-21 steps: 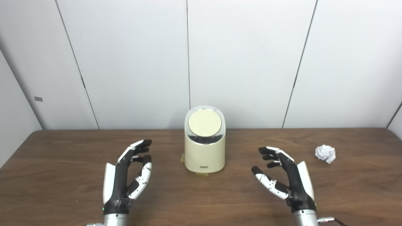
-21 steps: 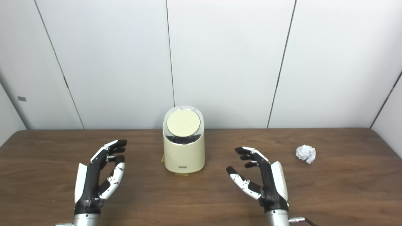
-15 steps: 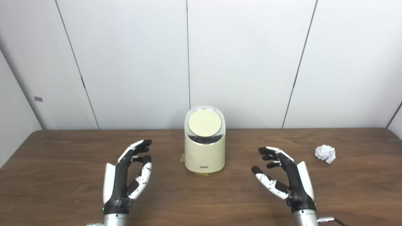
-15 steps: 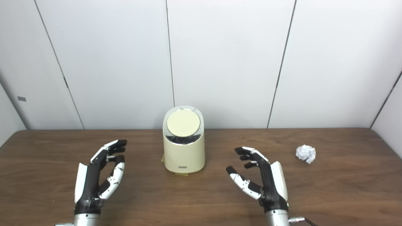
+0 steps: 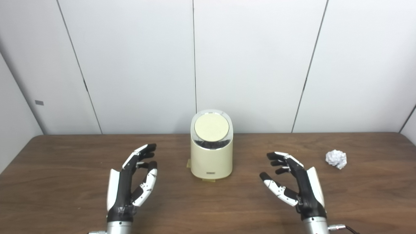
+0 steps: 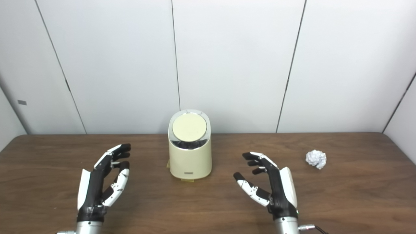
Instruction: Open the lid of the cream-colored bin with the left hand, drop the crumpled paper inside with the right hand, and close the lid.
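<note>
A cream-colored bin [image 5: 212, 159] stands upright in the middle of the brown table, near the back. Its round lid [image 5: 211, 127] is shut and tilted toward me, with a shiny rim around it. A crumpled white paper ball [image 5: 336, 159] lies on the table at the right. My left hand [image 5: 131, 182] is open and empty, to the left of the bin and nearer to me. My right hand [image 5: 294, 185] is open and empty, to the right of the bin, well short of the paper.
The brown wooden table [image 5: 65, 182] runs across the whole view, its back edge against white wall panels [image 5: 146, 65]. A small tan tab [image 5: 189, 163] lies at the bin's base on its left. A dark cable [image 5: 349, 229] shows at my right wrist.
</note>
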